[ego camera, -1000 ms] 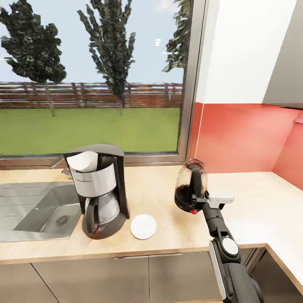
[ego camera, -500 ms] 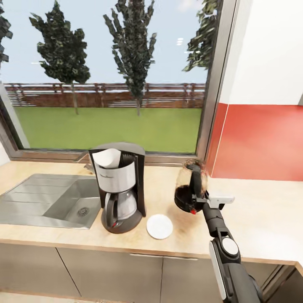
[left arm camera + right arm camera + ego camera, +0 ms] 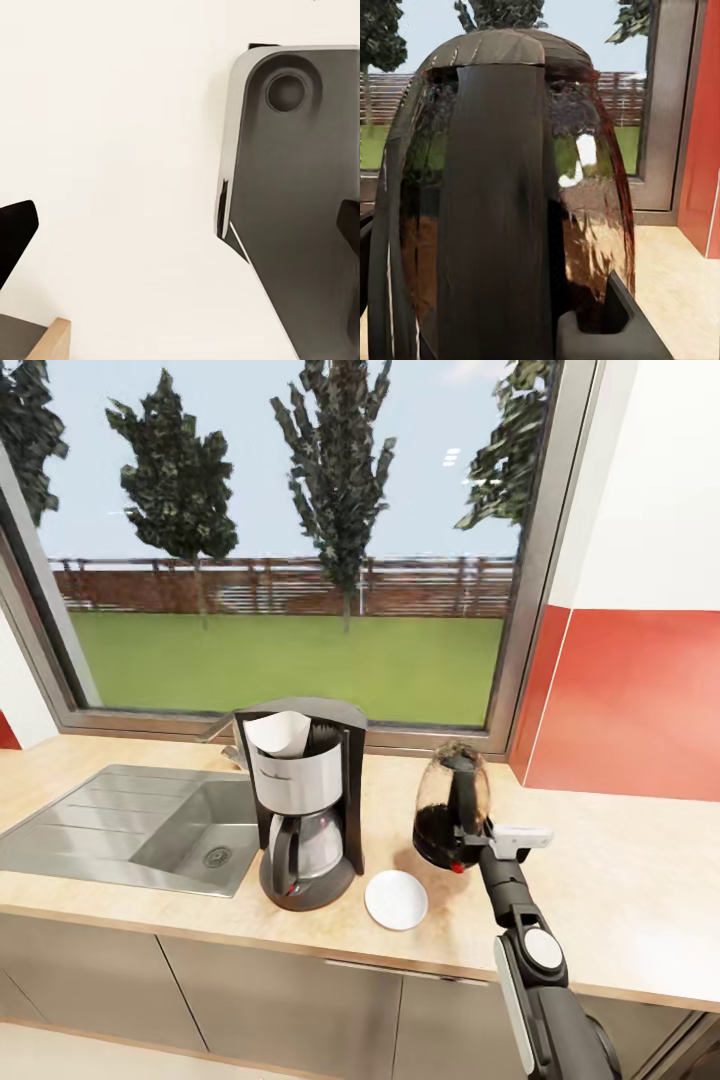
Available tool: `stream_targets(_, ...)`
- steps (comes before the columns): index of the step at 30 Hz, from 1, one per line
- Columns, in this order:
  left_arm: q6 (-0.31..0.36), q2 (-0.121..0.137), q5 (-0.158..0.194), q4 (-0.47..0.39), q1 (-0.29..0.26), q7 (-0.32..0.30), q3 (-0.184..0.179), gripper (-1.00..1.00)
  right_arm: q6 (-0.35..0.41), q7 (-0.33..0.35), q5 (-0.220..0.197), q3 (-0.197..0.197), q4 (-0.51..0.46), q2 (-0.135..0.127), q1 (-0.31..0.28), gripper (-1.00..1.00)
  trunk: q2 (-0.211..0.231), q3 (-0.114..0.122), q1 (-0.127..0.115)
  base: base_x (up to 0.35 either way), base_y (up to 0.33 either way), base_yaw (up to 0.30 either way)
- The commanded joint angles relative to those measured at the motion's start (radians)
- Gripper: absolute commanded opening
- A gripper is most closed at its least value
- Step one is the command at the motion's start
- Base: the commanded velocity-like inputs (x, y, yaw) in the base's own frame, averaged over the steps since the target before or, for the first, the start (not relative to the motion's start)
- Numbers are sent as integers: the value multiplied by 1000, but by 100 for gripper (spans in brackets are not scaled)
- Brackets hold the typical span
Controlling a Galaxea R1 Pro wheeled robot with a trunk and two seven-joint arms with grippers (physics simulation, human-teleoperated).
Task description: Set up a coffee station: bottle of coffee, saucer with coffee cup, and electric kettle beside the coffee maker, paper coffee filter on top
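Note:
The black and silver coffee maker stands on the wooden countertop, with a white paper filter in its top. A white saucer lies just right of its base. Right of the saucer, my right gripper is shut on the dark handle of the glass electric kettle, which stays upright, low over the counter. In the right wrist view the kettle looms close. My left gripper is open, with nothing between its fingertips.
A steel sink is set into the counter left of the coffee maker. A large window runs behind the counter, and a red backsplash lies to the right. Cabinet fronts sit below the counter edge.
The camera has shifted, so the whole scene slid right in the picture. The kettle, still in my right gripper, now stands closer to the saucer and the coffee maker.

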Motion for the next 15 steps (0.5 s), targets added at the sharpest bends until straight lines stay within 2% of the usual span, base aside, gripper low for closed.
stream_targets(1, -4, 0, 7, 2, -1, 2, -9, 100, -29, 6, 9, -3, 11, 1, -1, -100, -2, -2, 1, 0, 0, 2)
stream_targets(3, -4, -2, 7, 1, -1, 2, -11, 100, -117, 7, 9, -4, 59, 1, -1, -100, -2, -2, 1, 0, 0, 1)
stream_targets(6, -4, -2, 7, 1, -1, 2, -12, 100, -209, 7, 9, -3, 115, 1, -1, -100, -2, -2, 1, 0, 0, 0)
stream_targets(15, -4, -3, 7, 1, -1, 3, -13, 100, -229, 3, 7, -2, 127, 1, -1, -100, -2, -2, 1, 0, 0, 0)
